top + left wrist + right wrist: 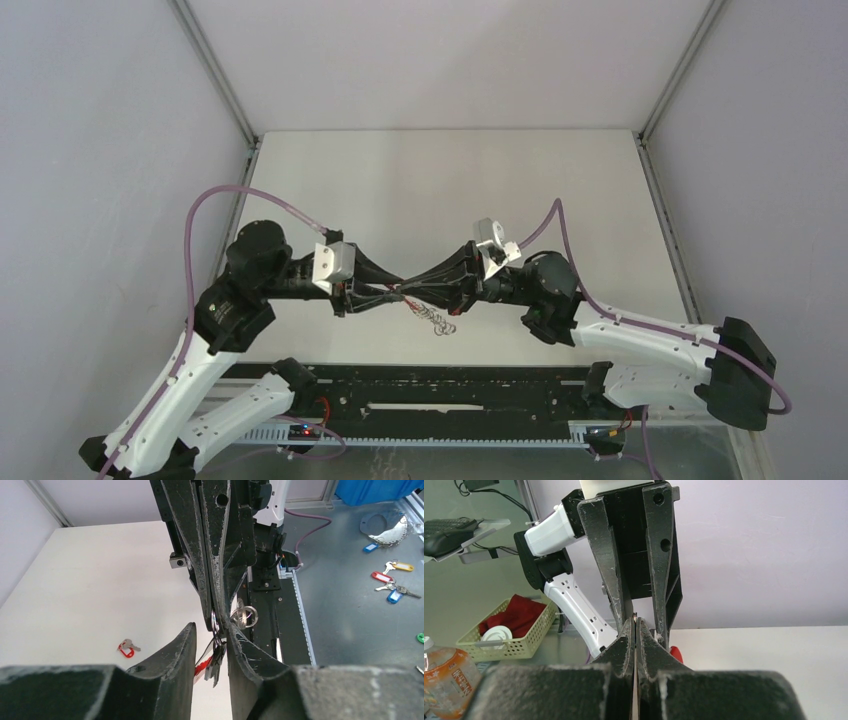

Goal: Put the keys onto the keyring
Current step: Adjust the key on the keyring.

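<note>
The left arm [172, 388] and the right arm [650, 345] bend inward, and the grippers meet tip to tip. The left gripper [211, 630] has its fingers apart, around the right gripper [635, 622], whose fingers are pressed together.

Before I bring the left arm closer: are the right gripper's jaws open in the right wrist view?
No, the right gripper has its fingers pressed together, pinching the thin keyring at the tips.

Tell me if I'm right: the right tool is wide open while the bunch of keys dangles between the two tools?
No. The right tool is shut, its fingers pressed together, as the right wrist view shows. The bunch of keys does dangle between it and the left tool.
</note>
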`<state>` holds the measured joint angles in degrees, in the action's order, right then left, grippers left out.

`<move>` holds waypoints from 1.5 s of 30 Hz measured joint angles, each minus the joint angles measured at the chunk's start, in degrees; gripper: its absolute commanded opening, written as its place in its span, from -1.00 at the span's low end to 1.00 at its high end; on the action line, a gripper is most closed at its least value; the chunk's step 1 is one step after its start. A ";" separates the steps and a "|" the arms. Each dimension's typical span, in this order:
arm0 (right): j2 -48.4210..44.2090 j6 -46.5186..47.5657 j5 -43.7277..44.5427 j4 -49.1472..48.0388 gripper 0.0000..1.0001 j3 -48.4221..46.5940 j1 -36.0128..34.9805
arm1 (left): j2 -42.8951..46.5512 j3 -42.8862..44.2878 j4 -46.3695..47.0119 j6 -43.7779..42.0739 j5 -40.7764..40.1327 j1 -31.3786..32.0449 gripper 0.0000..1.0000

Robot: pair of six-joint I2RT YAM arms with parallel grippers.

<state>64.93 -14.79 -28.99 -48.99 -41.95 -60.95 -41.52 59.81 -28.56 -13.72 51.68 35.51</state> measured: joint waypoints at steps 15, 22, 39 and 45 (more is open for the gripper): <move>-1.14 0.13 2.69 -1.53 -0.89 1.55 -0.59 | 1.44 0.00 0.61 0.74 -0.50 0.11 -0.99; -4.02 2.47 4.50 5.66 0.05 0.85 -0.52 | 1.57 0.00 0.22 0.81 -1.38 0.35 -0.99; 2.58 30.71 -9.07 70.14 0.00 -38.45 4.39 | -1.11 0.00 -6.01 -2.05 -1.51 0.35 -0.99; 10.45 38.62 -11.63 84.72 -0.08 -47.69 3.17 | -1.60 0.00 -7.58 -3.15 -0.15 0.35 -0.99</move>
<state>75.37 23.83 -40.62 35.73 -89.65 -57.78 -43.11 59.81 -36.14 -16.86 51.53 35.86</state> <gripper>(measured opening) 0.477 0.031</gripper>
